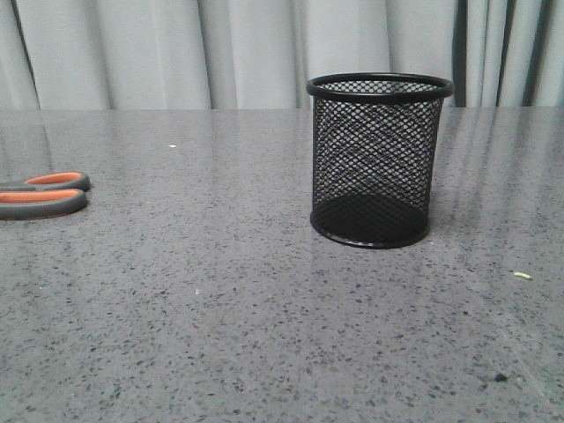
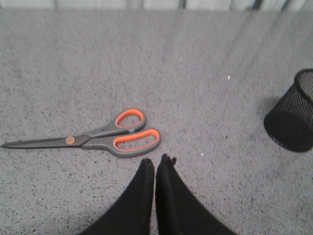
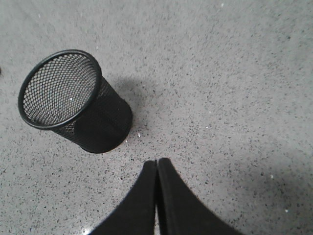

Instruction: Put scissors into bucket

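Both of my grippers hang above the grey speckled table (image 1: 220, 308), each with its black fingers pressed together and nothing between them: the left gripper (image 2: 155, 164) over the scissors (image 2: 98, 139), the right gripper (image 3: 157, 164) near the bucket (image 3: 73, 103). Flat on the table lie the scissors, blades closed, orange-lined handles turned toward my left fingertips and just beyond them. Upright and well apart from the scissors stands the black mesh bucket, empty, its rim open upward. From the front only the scissors' handles show at the left edge, with pale curtains (image 1: 176, 53) behind.
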`<control>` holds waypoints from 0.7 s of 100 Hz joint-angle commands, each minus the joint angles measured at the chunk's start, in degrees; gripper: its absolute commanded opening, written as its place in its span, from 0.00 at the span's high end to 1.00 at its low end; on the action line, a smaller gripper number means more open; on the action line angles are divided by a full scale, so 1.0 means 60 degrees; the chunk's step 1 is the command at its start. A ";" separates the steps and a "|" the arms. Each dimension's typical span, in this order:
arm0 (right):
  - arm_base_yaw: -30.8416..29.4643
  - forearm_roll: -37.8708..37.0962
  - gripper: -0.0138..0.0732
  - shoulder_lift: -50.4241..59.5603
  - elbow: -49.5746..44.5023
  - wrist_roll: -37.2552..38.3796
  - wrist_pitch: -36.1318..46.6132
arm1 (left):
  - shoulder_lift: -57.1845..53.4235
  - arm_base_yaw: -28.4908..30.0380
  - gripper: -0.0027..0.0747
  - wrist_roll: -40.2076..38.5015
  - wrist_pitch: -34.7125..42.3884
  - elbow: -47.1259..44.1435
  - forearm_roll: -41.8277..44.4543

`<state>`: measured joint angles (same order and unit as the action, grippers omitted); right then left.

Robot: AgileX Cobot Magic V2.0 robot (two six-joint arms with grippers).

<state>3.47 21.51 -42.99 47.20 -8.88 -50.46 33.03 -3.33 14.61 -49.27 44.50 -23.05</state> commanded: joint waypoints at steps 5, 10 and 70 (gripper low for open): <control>-0.0059 0.0003 0.89 -0.0678 0.0901 -0.0174 0.0099 | 0.0724 -0.0034 0.99 0.0055 -0.0046 0.0821 -0.0174; -0.0059 0.0003 0.89 -0.0760 0.0987 -0.0174 0.0099 | 0.0889 -0.0034 0.99 0.0215 -0.0085 0.0895 -0.0196; -0.0059 0.0112 0.30 -0.0798 0.1064 -0.0533 -0.0079 | 0.3165 -0.0034 0.37 0.2784 -0.1402 0.2233 -0.0340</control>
<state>3.47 21.13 -47.73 51.69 -11.30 -53.52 49.47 -3.33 27.40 -57.19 54.32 -23.03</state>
